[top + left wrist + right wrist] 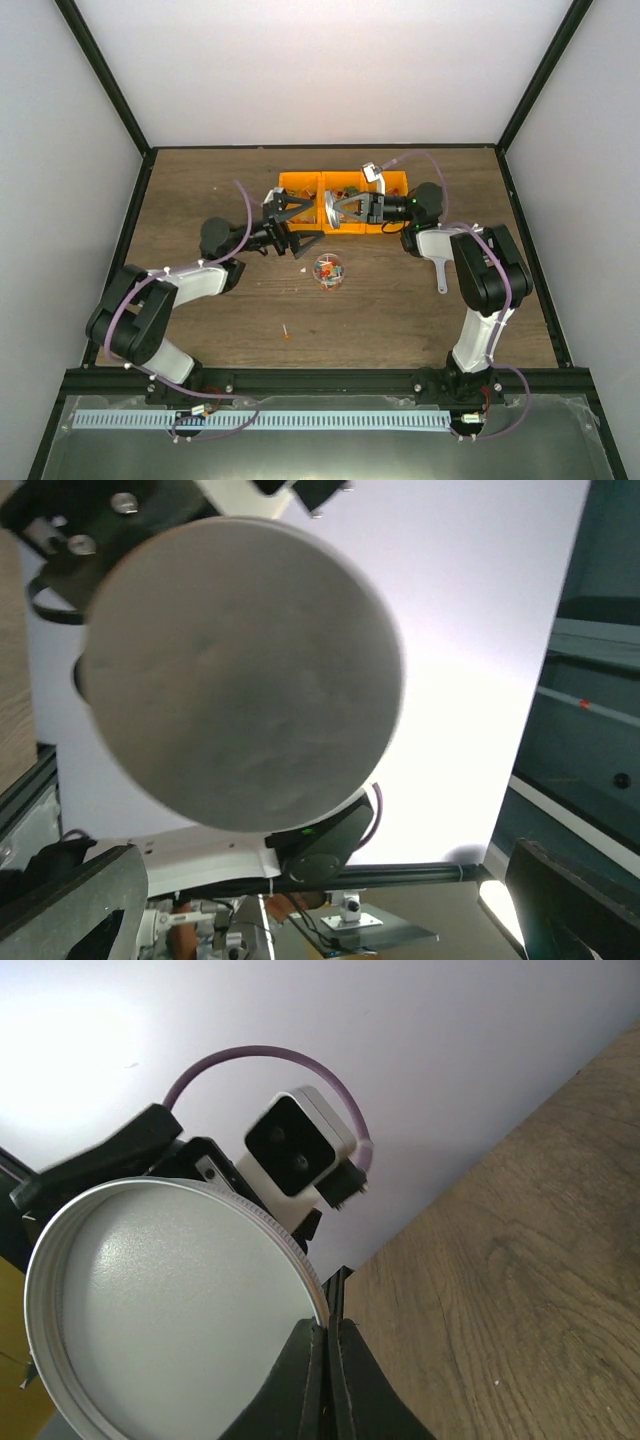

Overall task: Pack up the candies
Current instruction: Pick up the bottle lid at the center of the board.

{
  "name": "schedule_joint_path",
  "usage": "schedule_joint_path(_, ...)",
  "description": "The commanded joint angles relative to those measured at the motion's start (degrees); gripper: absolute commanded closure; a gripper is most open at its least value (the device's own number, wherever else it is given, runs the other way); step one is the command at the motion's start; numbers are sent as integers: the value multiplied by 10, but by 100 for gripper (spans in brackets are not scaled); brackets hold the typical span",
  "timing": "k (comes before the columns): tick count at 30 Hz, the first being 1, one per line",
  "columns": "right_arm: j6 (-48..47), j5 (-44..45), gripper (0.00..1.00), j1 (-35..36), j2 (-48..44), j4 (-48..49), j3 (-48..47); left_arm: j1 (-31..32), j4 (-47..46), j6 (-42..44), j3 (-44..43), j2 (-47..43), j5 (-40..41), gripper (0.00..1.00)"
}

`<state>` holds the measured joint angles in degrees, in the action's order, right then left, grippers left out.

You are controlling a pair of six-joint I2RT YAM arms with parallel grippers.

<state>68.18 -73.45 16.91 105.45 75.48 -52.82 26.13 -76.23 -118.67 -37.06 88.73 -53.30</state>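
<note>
Top view: left gripper [305, 220] spread wide, empty, facing lid [331, 211]. Right gripper [345, 210] pinched shut on lid rim, by near edge of orange bin [300, 183]. Candies [328, 272] sat in clear cup [328, 256] on table [200, 300], near bin.
Left wrist: lid filled view, fingers [70, 900] wide apart.
Right wrist: fingers [320, 1380] closed on lid's threaded edge.

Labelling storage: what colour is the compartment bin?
The bin is orange; top view shows it best.

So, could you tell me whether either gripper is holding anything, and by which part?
The right gripper pinches the round grey lid by its rim; the left gripper is open and holds nothing.
</note>
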Motion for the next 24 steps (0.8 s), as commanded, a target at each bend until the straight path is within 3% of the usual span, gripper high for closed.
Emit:
schedule_joint_path(1, -11, -13, 98, 6, -16, 29, -18, -1, -59, -211, 9, -15, 57, 0)
schedule_joint_path(24, -32, -21, 98, 42, -31, -27, -45, 0, -21, -195, -27, 27, 56, 0)
